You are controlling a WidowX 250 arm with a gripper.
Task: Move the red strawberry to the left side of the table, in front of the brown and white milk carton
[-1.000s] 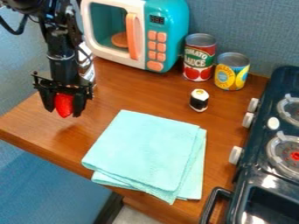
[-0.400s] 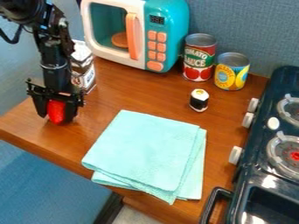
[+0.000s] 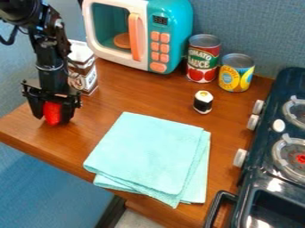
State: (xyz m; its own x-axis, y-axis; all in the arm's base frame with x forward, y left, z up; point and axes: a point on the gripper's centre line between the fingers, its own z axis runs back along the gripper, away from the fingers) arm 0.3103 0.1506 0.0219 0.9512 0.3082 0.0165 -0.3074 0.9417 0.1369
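Observation:
The black gripper (image 3: 52,118) hangs over the left part of the wooden counter, close to its front-left edge. Its fingers are closed on a red object (image 3: 52,113), held low between them at or just above the wood; whether it touches the surface I cannot tell. Just behind and to the right of the gripper stands a brown and white carton (image 3: 83,67), partly covered by the arm. A folded light-teal cloth (image 3: 147,153) lies flat to the right of the gripper, apart from it.
A toy microwave (image 3: 140,33) stands at the back. Right of it are a red tomato can (image 3: 203,59) and a yellow can (image 3: 236,72). A small sushi piece (image 3: 203,102) stands on the counter (image 3: 137,95). The toy stove (image 3: 253,178) is along the right side.
The gripper has moved left with the red object still in it, and the carton behind it shows more. The cloth, cans and sushi piece have stayed put.

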